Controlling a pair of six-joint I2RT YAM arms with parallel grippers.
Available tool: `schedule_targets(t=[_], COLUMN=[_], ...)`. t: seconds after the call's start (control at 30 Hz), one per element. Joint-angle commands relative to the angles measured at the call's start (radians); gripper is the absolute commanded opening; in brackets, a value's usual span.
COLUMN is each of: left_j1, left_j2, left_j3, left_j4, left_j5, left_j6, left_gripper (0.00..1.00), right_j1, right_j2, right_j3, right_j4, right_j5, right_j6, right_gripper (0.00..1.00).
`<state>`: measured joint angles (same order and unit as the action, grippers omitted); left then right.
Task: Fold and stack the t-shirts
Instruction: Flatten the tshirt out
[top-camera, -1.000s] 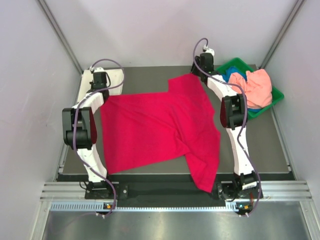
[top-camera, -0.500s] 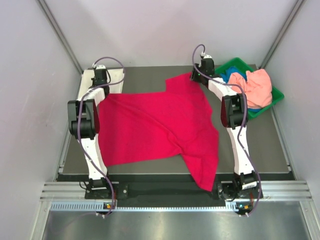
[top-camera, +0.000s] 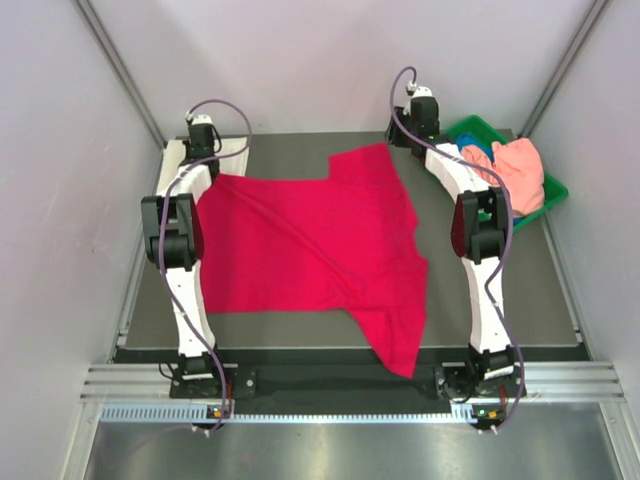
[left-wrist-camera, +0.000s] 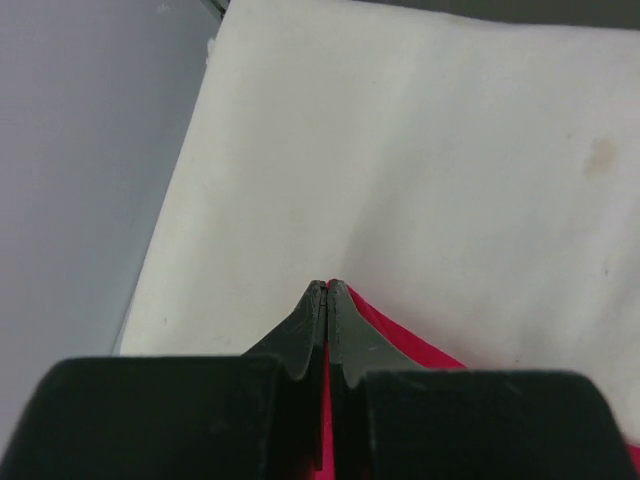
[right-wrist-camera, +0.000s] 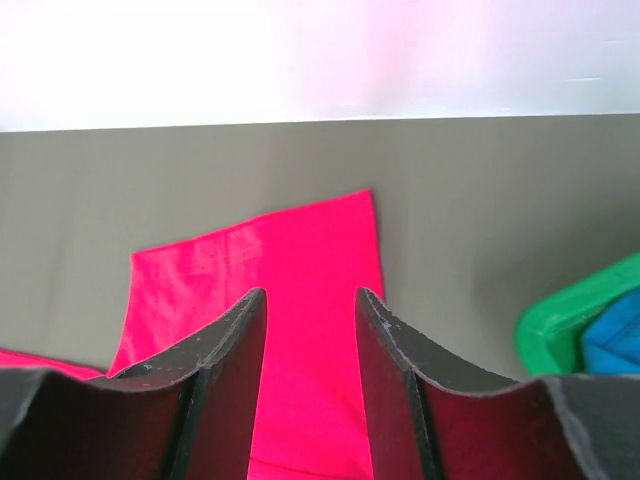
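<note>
- From above: crimson-red t-shirt (top-camera: 310, 250) spread across the dark table (top-camera: 540, 300), with one sleeve pointing to the far right and the near-right corner hanging over the table's near edge.
- Left gripper (top-camera: 207, 168) at the shirt's far-left corner, over the folded white t-shirt (top-camera: 172, 160). Right gripper (top-camera: 405, 140) just beyond the far sleeve.
- Green bin (top-camera: 548, 192) at the far right of the table, holding the salmon-pink t-shirt (top-camera: 520, 165) and the blue t-shirt (top-camera: 465, 152).
- Left wrist: fingers pressed tight together, pinching a fold of the red cloth. White t-shirt filling the view underneath.
- Right wrist: jaws standing apart, gripping nothing. Red sleeve lying flat on the table below and ahead. Bin corner with blue cloth at the right edge.
</note>
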<state>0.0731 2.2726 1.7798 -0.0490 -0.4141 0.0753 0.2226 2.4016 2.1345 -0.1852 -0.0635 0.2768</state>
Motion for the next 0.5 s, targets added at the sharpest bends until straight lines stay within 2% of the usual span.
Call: schedule_targets(t=[0.0, 0.03, 0.1, 0.13, 0.17, 0.23, 0.3, 0.4, 0.43, 0.47], left_j1=[0.007, 0.007, 0.007, 0.008, 0.007, 0.007, 0.005, -0.016, -0.025, -0.025], left_j2=[-0.005, -0.016, -0.039, -0.048, -0.059, -0.1, -0.136, -0.226, -0.278, -0.309], left_j3=[0.058, 0.062, 0.072, 0.078, 0.082, 0.096, 0.087, 0.017, -0.003, -0.034], left_j4=[0.012, 0.005, -0.028, -0.041, -0.087, -0.149, -0.236, -0.338, -0.377, -0.408], left_j5=[-0.035, -0.038, -0.069, -0.083, -0.095, -0.124, -0.13, -0.241, -0.223, -0.174], left_j6=[0.018, 0.009, -0.009, -0.037, -0.052, -0.128, -0.182, -0.288, -0.371, -0.409], left_gripper=[0.0, 0.0, 0.07, 0.16, 0.31, 0.41, 0.46, 0.52, 0.51, 0.5], right_j1=[0.012, 0.012, 0.012, 0.012, 0.012, 0.018, 0.024, 0.035, 0.043, 0.047], right_j2=[-0.055, -0.056, -0.068, -0.081, -0.113, -0.162, -0.267, -0.453, -0.504, -0.595], right_j3=[0.022, 0.043, 0.067, 0.067, 0.062, 0.012, -0.065, -0.29, -0.421, -0.482], right_j4=[0.007, -0.019, -0.08, -0.104, -0.134, -0.23, -0.284, -0.375, -0.393, -0.408], right_j5=[0.04, 0.048, 0.057, 0.057, 0.097, 0.128, 0.174, 0.251, 0.251, 0.249], right_j6=[-0.008, 0.007, 0.045, 0.064, 0.088, 0.158, 0.203, 0.369, 0.446, 0.488], right_gripper=[0.41, 0.41, 0.41, 0.41, 0.42, 0.42, 0.42, 0.4, 0.4, 0.4])
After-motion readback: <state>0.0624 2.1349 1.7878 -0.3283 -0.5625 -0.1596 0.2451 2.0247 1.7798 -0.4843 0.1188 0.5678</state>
